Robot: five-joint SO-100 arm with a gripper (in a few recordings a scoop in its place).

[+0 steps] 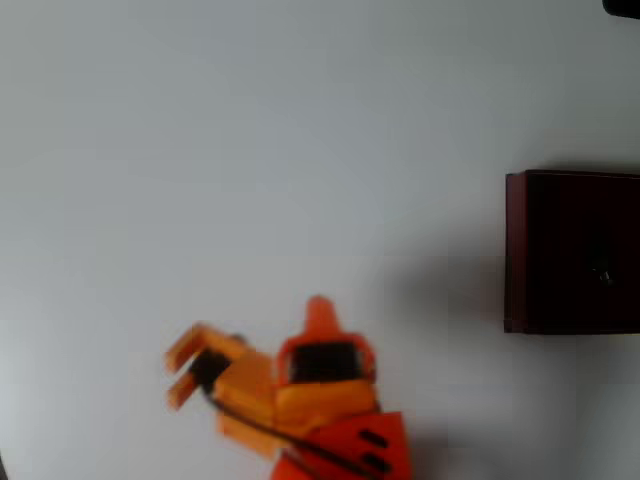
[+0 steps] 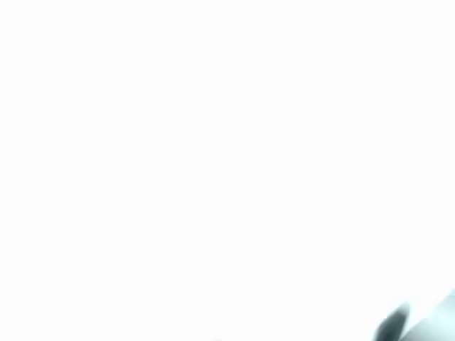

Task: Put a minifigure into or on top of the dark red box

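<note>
Minifigure handling: light, rigid, smooth plastic

We see a small dark speck, possibly the minifigure point(image 1: 603, 274), inside the dark red box point(image 1: 514, 250) at the worktop's right edge; we would pinch its torso. The fingers point(image 1: 182, 368) stand together, empty, near the front edge.

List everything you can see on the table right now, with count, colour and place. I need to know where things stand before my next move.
dark red box: one, dark red walls with a near-black inside, at the right edge of the overhead view, partly cut off by the frame.
minifigure: one faint small speck with a pale mark, inside the box near its right side; too blurred to be sure of it.
table: one, plain pale grey-white surface, across the overhead view.
dark shape: one, blurred, bottom right corner of the washed-out wrist view; cannot tell what it is.
dark object: one, black, at the top right corner of the overhead view, cut off.
gripper: one, orange, low centre-left of the overhead view, fingers pointing up the picture and together, holding nothing.
</note>
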